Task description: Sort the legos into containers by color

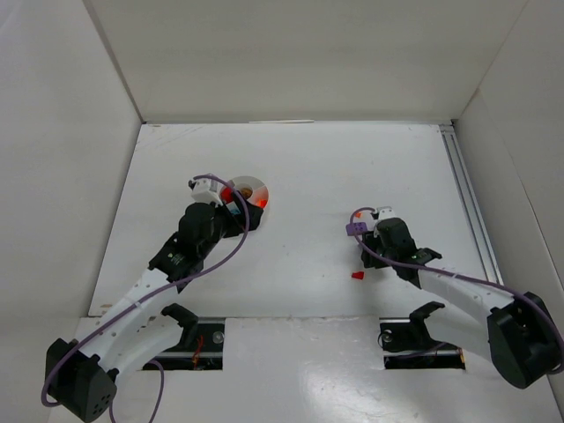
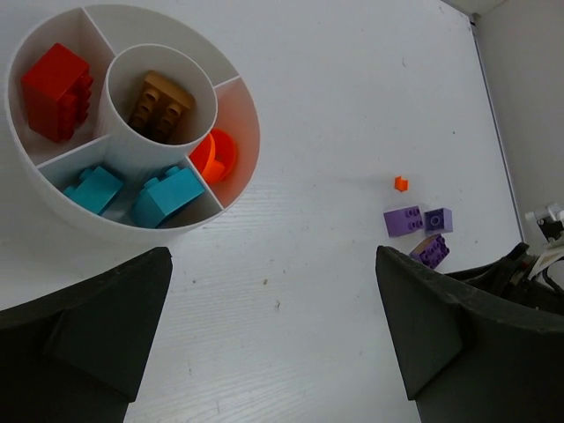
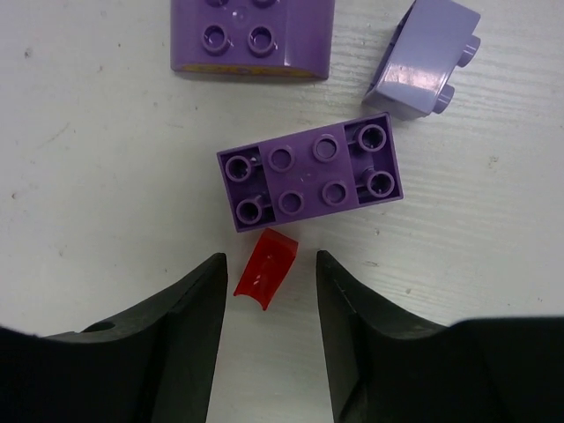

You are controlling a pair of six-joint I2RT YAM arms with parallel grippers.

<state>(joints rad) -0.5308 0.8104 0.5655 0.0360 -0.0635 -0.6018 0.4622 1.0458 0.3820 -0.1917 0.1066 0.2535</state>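
My right gripper (image 3: 269, 264) hovers low over the table, open, its jaws straddling a small red lego (image 3: 266, 268) with a gap on each side. Just beyond lie a purple brick (image 3: 310, 173), a second purple one (image 3: 251, 35) and a lavender one (image 3: 423, 60). In the top view the red piece (image 1: 358, 275) shows beside that gripper (image 1: 364, 263). The white divided dish (image 2: 251, 115) holds a red brick (image 2: 57, 91), a brown one (image 2: 161, 106) in the hub, an orange ring (image 2: 216, 156) and two teal bricks (image 2: 167, 194). My left gripper (image 2: 273, 264) is open and empty beside the dish (image 1: 257, 185).
A tiny orange piece (image 2: 401, 183) lies on the table just past the purple bricks (image 2: 403, 220). A metal rail (image 1: 467, 194) runs along the table's right edge. White walls close in the back and both sides.
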